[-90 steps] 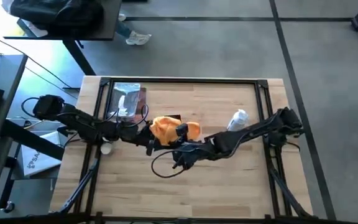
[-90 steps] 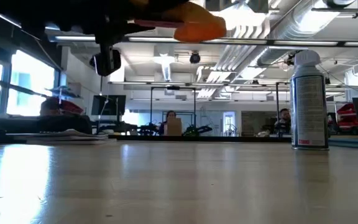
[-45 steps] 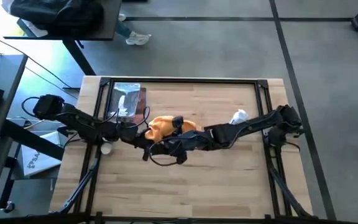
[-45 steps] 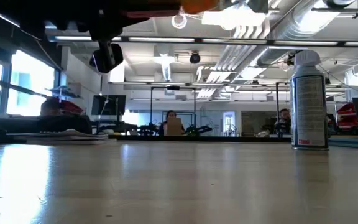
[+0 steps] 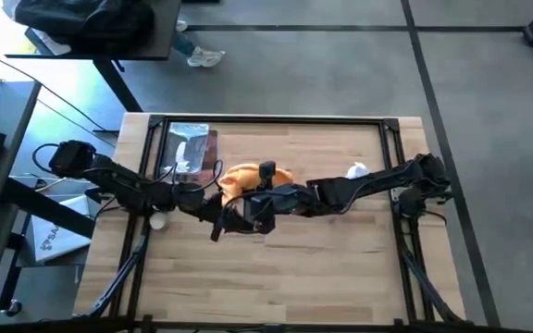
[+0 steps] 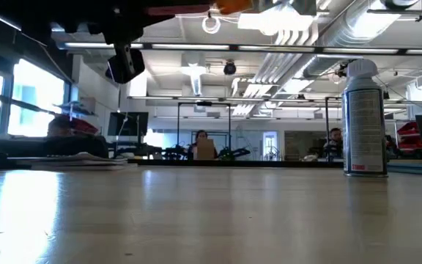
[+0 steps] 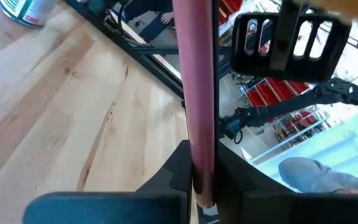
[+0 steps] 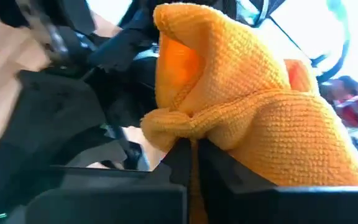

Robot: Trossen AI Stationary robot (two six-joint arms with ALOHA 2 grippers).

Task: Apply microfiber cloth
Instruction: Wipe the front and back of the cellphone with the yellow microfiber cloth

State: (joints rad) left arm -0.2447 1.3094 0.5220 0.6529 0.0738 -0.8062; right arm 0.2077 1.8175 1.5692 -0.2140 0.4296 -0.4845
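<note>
The orange-yellow microfiber cloth (image 5: 248, 179) hangs bunched above the table's middle, with my right gripper (image 5: 245, 209) shut on it; it fills the right wrist view (image 8: 247, 106). My left gripper (image 5: 218, 218), reaching in from the left, is shut on a thin flat slab with a pink edge (image 7: 197, 93). The slab stands edge-on in the left wrist view, and the cloth's edge (image 7: 347, 9) shows just beyond it. Whether the cloth touches the slab is hidden by the arms. My left gripper pinches the slab's near end (image 7: 201, 177) between its two fingers, which lie on its two flat faces. The slab sticks out forward past the fingers, lifted clear of the table. My right gripper pinches a gathered fold of the cloth (image 8: 191, 146) between its two fingers. The cloth bulges in several slack layers past the fingertips, clear of the table.
A spray can (image 6: 363, 121) stands upright toward the table's right side (image 5: 355, 172). A silvery packet with a brown edge (image 5: 191, 148) lies at the far left. A black frame (image 5: 266, 118) runs along the table's edges. The near half of the wooden top (image 5: 276, 277) is bare.
My right gripper has carried the cloth toward the table's left and far edges and upward, closing on my left gripper and the slab. The cloth has risen almost out of the top of the low view. My left gripper has kept its hold and place.
</note>
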